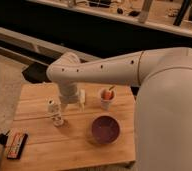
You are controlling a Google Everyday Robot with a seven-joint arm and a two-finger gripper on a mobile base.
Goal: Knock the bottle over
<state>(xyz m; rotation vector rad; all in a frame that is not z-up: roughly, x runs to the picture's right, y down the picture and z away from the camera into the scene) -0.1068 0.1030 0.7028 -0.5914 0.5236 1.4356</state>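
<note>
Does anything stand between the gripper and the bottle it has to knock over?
Nothing visible does. The gripper hangs close beside the bottle, which stands on the wooden table. The white cup and the purple bowl sit on the gripper's far side, away from the bottle.

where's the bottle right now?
In the camera view the bottle is on the wooden table, left of centre in the picture. It sits just left of the gripper, with the purple bowl further right.
</note>
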